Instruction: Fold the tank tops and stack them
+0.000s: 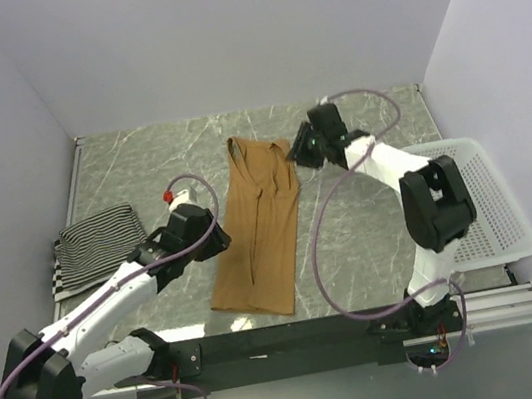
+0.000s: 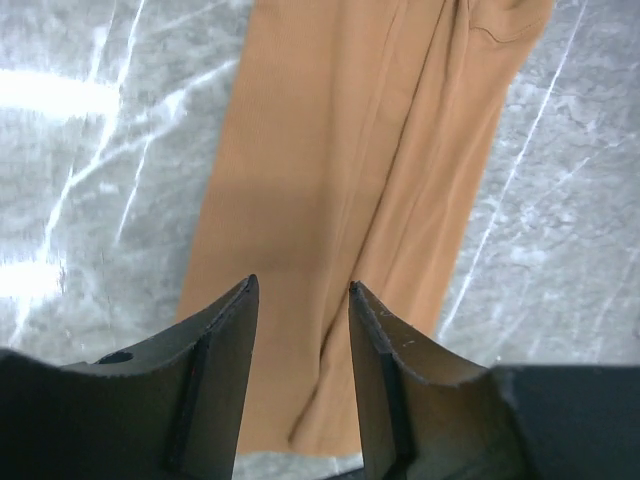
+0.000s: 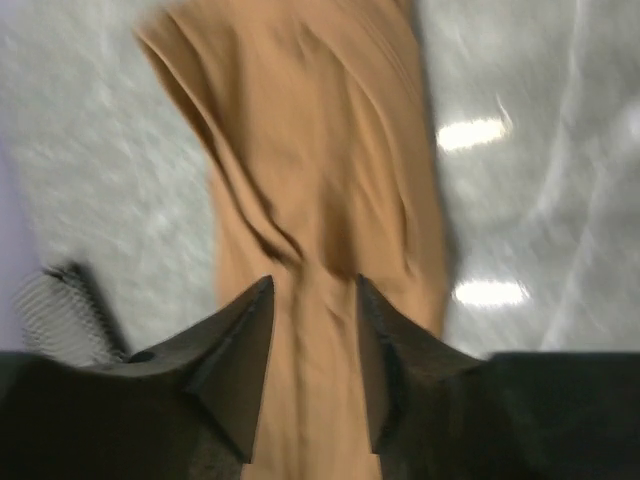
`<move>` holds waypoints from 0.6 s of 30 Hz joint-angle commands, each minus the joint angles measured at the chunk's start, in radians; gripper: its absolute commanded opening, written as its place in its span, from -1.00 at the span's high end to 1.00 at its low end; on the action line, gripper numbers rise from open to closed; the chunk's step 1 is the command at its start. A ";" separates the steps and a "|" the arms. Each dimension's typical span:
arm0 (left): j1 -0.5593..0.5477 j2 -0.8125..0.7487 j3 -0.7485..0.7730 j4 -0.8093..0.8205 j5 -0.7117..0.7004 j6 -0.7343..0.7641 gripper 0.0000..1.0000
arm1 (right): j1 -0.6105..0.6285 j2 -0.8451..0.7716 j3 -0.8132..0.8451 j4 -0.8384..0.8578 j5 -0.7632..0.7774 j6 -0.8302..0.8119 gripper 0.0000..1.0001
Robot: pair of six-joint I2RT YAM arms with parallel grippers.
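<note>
The plain tan-brown tank top (image 1: 256, 231) lies stretched out lengthwise in the middle of the table, straps at the far end. It fills the left wrist view (image 2: 330, 150) and the blurred right wrist view (image 3: 320, 140). My left gripper (image 1: 217, 234) hangs open and empty over its left edge (image 2: 300, 290). My right gripper (image 1: 299, 150) is open and empty just above its strap end (image 3: 313, 285). A folded thin-striped top (image 1: 101, 241) lies at the left on a bold black-and-white striped one (image 1: 60, 280).
A white mesh basket (image 1: 494, 199) stands at the right edge of the table, beside the right arm. Grey walls close in the far side and both sides. The black rail with the arm bases runs along the near edge.
</note>
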 commanded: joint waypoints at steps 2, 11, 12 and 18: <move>0.018 0.085 0.054 0.107 0.090 0.086 0.10 | 0.072 -0.088 -0.206 0.103 0.080 -0.068 0.14; 0.021 0.078 -0.091 0.105 0.041 0.021 0.18 | 0.250 0.068 -0.022 -0.102 0.293 -0.163 0.19; 0.021 0.048 -0.120 0.119 0.050 -0.002 0.14 | 0.255 0.016 -0.094 -0.073 0.312 -0.151 0.18; 0.020 -0.123 -0.245 0.058 0.049 -0.102 -0.01 | 0.304 -0.257 -0.384 -0.045 0.352 -0.071 0.09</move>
